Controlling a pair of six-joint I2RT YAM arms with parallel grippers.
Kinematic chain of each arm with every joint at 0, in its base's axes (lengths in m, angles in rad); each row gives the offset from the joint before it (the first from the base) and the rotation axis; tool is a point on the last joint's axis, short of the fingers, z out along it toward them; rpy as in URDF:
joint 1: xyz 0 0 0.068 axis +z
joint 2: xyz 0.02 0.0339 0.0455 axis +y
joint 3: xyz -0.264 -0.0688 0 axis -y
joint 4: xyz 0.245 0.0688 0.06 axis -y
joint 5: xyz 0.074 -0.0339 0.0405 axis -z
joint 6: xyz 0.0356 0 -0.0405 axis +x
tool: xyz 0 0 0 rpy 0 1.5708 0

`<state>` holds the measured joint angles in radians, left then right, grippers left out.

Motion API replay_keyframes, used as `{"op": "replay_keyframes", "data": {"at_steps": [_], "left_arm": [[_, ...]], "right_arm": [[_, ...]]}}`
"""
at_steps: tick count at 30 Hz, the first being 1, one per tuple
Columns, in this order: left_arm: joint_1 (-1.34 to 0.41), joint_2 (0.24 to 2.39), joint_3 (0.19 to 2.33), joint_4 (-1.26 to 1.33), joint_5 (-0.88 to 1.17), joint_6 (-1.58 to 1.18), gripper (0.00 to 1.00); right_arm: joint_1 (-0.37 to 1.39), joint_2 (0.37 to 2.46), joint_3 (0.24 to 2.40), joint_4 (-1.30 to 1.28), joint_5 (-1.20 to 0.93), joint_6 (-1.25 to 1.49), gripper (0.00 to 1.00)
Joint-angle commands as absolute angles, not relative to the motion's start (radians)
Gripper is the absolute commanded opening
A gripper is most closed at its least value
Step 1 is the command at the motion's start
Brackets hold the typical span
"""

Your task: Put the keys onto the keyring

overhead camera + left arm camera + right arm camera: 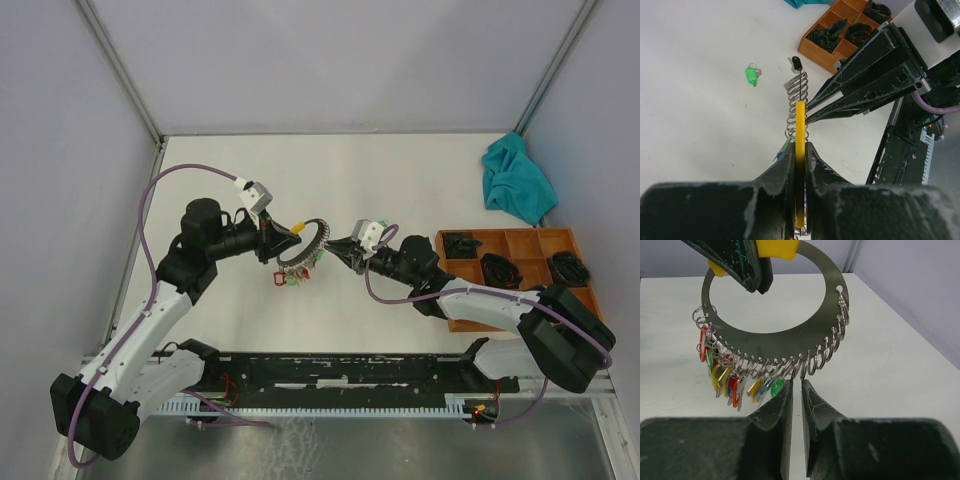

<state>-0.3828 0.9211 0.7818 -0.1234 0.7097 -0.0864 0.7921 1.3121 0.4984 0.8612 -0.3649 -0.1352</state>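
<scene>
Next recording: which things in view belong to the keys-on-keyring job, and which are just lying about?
Part of the job:
- keyring, clamped in the left gripper
- green key and black key, loose on the table
- right gripper, at the ring's lower edge

Lying about:
- teal cloth
- wooden tray holding black items

the keyring (775, 345) was flat, dull-brushed metal with shiny wire loops (840, 320) and glossy plastic tags (732, 387). the green key (751, 76) had a smooth plastic head. the table (400, 180) was matt white, the tray (815, 56) wood, the cloth (517, 185) soft fabric.
</scene>
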Motion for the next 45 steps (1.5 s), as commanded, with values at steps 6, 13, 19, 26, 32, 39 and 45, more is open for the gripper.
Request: {"op": "replay_keyframes", "data": {"at_steps": [6, 13, 19, 26, 32, 39, 45], "left_arm": [[-0.378, 0.916, 0.793, -0.04, 0.749, -0.136, 0.03], [-0.379, 0.917, 0.792, -0.039, 0.75, -0.138, 0.03], [-0.376, 0.913, 0.788, -0.028, 0.746, -0.149, 0.03], [-0.377, 0.911, 0.787, -0.025, 0.746, -0.15, 0.03], [-0.377, 0.913, 0.786, -0.022, 0.745, -0.155, 0.03], [-0.377, 0.91, 0.781, -0.001, 0.74, -0.183, 0.03], [-0.377, 0.909, 0.778, 0.008, 0.738, -0.193, 0.03]], "right_arm": [[0.805, 1.318, 0.527, 0.93, -0.354, -0.117, 0.21], [0.813, 1.325, 0.535, 0.933, -0.347, -0.104, 0.23], [0.825, 1.332, 0.533, 0.935, -0.329, -0.097, 0.25], [0.835, 1.332, 0.518, 0.969, -0.272, -0.092, 0.23], [0.844, 1.329, 0.512, 0.989, -0.247, -0.083, 0.19], [0.862, 1.327, 0.477, 1.028, -0.184, -0.074, 0.2], [0.886, 1.337, 0.456, 1.063, -0.131, -0.075, 0.2]]}}
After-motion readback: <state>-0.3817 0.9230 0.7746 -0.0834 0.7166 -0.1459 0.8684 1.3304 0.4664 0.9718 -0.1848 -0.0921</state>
